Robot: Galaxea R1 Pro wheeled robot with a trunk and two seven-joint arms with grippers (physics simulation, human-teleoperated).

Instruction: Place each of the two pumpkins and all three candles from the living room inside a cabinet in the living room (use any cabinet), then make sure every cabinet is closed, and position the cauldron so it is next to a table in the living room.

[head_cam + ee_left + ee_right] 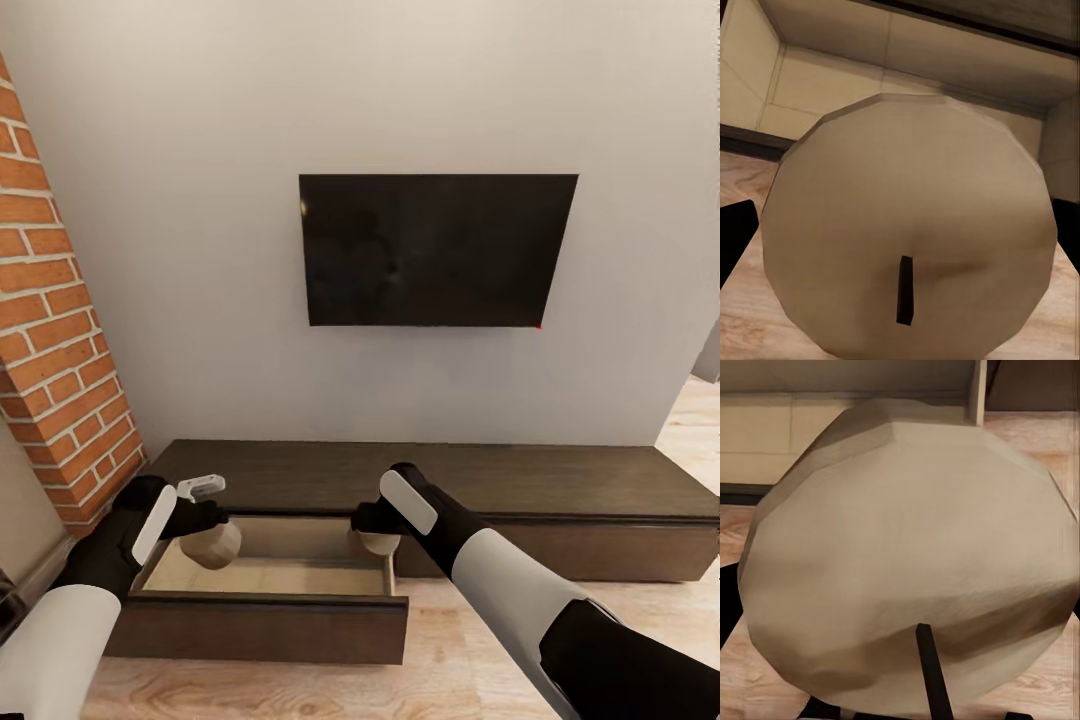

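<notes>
1. We hold a candle in each gripper, both over the open drawer [265, 575] of the cabinet [560, 480].
2. The left gripper [205, 520] is closed on the left candle [212, 545], which hangs above the drawer's left edge; in the left wrist view that candle [907, 225] sits between the dark fingers [735, 236], wick end toward the camera.
3. The right gripper [378, 520] grips the right candle [378, 543] near the drawer's back right corner; in the right wrist view the candle [907, 555] hides most of the jaws, so we judge the grip snug but cannot see the contact itself.
4. We judge the candles stiff, light and waxy-smooth, likely to slip if squeezed off-centre. The best hold is across the round side at mid-height.
5. Both should be lowered to the drawer's beige floor before release, kept off the rims.
</notes>
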